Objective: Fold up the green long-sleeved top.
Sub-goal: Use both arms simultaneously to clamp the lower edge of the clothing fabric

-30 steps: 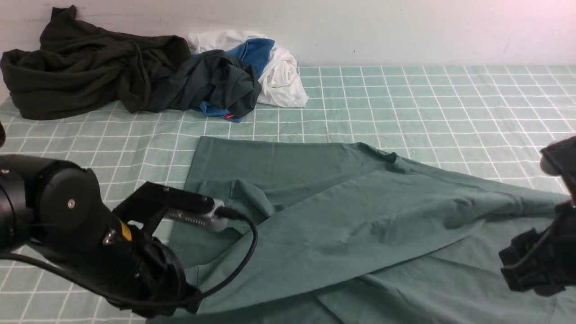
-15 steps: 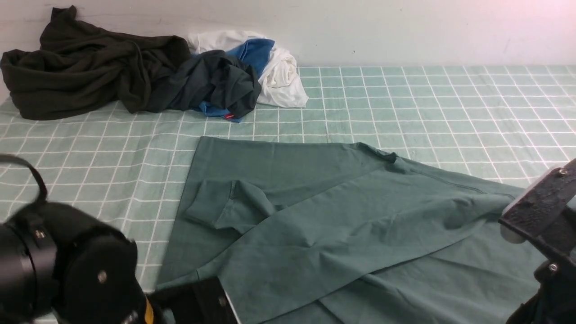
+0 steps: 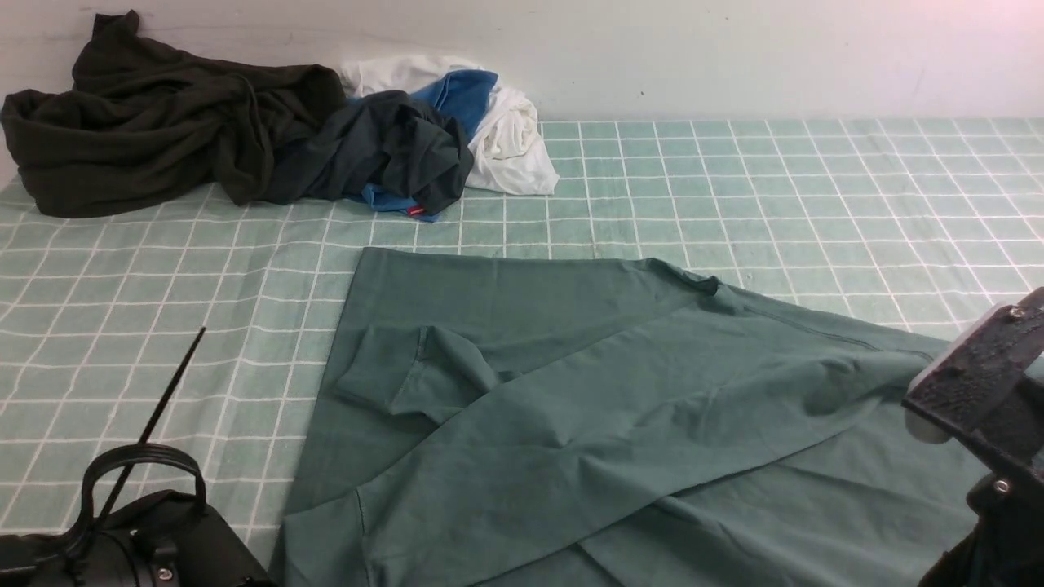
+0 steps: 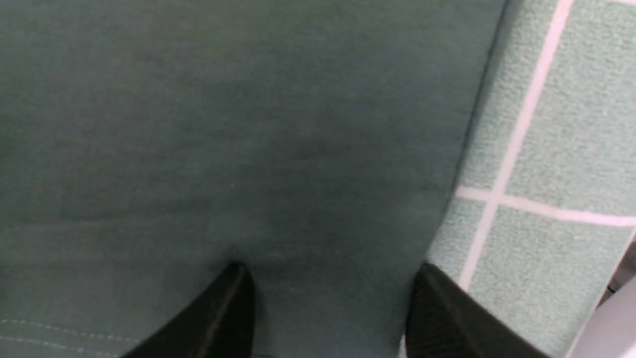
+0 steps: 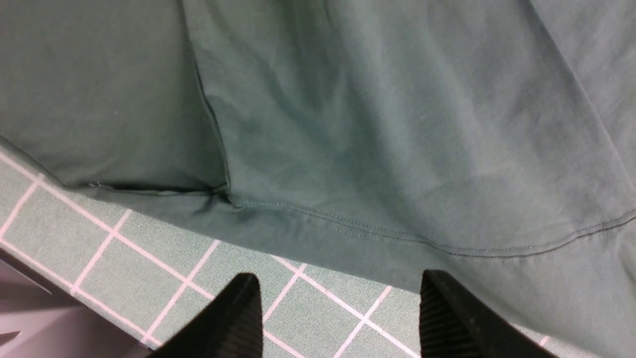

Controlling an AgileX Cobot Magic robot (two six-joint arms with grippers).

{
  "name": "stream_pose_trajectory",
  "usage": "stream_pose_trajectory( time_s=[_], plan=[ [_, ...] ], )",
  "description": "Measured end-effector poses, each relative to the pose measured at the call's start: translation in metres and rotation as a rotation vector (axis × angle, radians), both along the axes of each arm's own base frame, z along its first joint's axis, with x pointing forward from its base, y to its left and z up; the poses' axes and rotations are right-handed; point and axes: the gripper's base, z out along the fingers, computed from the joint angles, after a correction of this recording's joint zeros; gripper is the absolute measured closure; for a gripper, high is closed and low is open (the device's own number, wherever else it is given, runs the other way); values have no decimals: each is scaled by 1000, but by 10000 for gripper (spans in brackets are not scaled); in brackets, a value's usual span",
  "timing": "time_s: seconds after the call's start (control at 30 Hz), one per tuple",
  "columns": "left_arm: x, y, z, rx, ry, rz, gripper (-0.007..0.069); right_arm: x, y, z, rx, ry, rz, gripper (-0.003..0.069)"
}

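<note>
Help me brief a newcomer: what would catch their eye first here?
The green long-sleeved top sprawls across the middle of the checked cloth, a sleeve laid across its body. Far left by the wall sits an olive-black garment beside a charcoal, blue and white bundle. The left gripper and right gripper hang open at the top's edges.

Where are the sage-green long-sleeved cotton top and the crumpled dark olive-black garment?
Sage-green long-sleeved cotton top (image 3: 587, 408), front view, the diagonal fold across its middle.
Crumpled dark olive-black garment (image 3: 147, 139), front view, its bunched middle.
</note>
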Motion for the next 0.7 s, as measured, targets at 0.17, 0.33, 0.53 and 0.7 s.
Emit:
stream_pose_trajectory(
  time_s=[0.17, 0.33, 0.53, 0.7],
  plan=[
    [3, 1, 0, 18, -33, 84, 482, 0, 0, 0, -2, -1, 0, 256],
    [5, 1, 1, 22, -49, 148, 609, 0, 0, 0, -8, -4, 22, 256],
    [12, -3, 20, 82, -39, 231, 619, -2, 2, -2, -21, 0, 190, 236],
    [4, 8, 36, 115, -45, 240, 619, -11, 0, -28, -63, 46, 395, 170]
  ],
)
